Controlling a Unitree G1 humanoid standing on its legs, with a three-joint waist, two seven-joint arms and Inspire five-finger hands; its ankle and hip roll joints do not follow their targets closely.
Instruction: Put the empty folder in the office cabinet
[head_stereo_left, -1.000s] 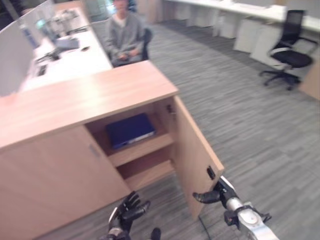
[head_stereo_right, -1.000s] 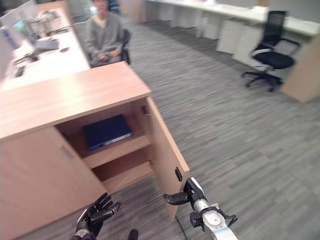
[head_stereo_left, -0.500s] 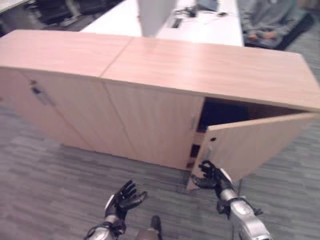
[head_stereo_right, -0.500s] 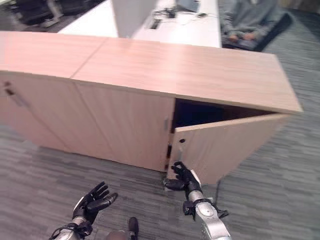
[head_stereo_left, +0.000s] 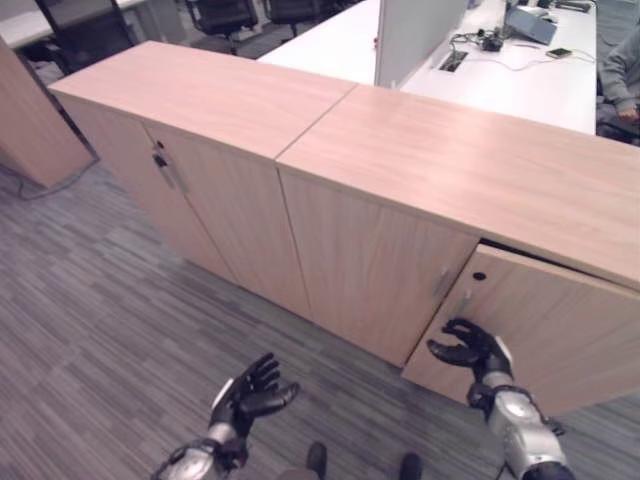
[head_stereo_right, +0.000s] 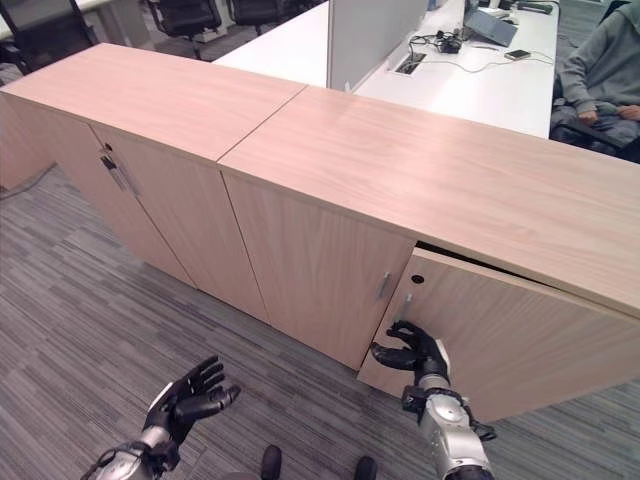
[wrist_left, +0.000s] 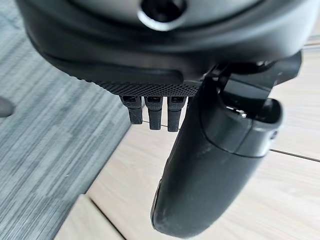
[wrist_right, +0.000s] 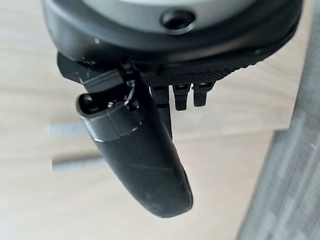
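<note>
My right hand (head_stereo_right: 415, 352) has swung the door (head_stereo_right: 520, 330) from wide open to nearly closed, with a thin dark gap left along its top. The folder on the shelf has gone from sight. My left hand (head_stereo_right: 185, 398) has hung spread throughout.

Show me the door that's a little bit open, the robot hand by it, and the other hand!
cabinet door (head_stereo_right: 520, 335), right eye view, on its bare wooden front.
right hand (head_stereo_right: 412, 350), right eye view, on the palm at the door's lower corner.
left hand (head_stereo_left: 245, 397), left eye view, on the palm.
</note>
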